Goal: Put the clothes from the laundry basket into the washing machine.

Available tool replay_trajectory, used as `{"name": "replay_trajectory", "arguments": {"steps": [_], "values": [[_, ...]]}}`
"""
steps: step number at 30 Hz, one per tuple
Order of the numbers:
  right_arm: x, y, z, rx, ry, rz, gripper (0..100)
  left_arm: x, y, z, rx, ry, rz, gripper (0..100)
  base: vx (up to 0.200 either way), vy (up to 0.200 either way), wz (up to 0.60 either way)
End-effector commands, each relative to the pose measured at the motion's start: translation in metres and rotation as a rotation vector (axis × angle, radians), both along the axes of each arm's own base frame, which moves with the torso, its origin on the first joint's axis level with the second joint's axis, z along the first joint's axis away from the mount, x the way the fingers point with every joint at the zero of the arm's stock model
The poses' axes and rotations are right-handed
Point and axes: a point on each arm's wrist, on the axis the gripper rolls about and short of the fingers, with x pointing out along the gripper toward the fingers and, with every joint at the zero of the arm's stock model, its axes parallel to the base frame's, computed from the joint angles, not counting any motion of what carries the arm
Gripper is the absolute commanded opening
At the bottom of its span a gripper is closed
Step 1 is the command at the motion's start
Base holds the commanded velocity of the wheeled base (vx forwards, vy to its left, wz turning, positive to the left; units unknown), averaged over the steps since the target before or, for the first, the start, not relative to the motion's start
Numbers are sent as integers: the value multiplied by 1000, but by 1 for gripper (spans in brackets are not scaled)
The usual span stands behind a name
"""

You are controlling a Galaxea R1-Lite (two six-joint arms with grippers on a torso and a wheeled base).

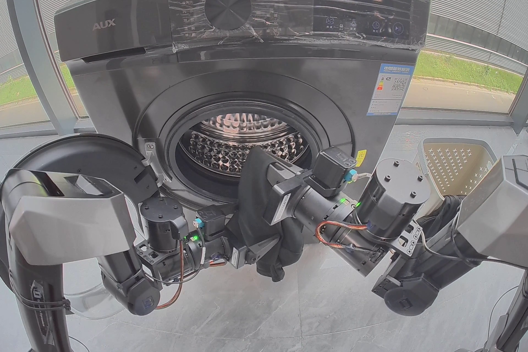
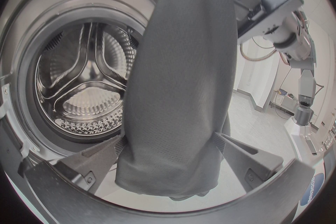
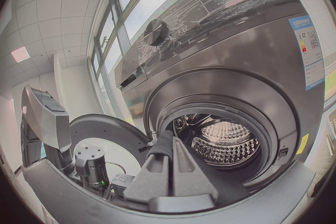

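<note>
The right gripper (image 1: 264, 158), clamped shut on a dark garment (image 1: 258, 215), held it at the mouth of the washing machine (image 1: 137, 89) while the left gripper (image 2: 169, 140) stood open around its hanging end; the drum (image 1: 242, 141) looked bare, the garment apparently yet to go in.
</note>
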Motion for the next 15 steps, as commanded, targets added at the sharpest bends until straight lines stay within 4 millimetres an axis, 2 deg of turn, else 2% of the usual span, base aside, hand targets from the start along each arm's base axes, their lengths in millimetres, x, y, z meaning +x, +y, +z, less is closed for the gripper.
{"name": "replay_trajectory", "arguments": {"steps": [1,7,8,15], "values": [[-3,3,0,3,-2,11,0,12,-6,-17,14,16,25,100,0,0,0],[-4,1,2,9,-5,10,0,24,-6,-30,19,22,47,100,0,0,0],[-4,1,2,9,-5,10,0,24,-6,-30,19,22,47,0,0,0,0],[-3,1,2,11,-7,6,0,26,-6,-28,11,12,44,0,0,0,0]]}}
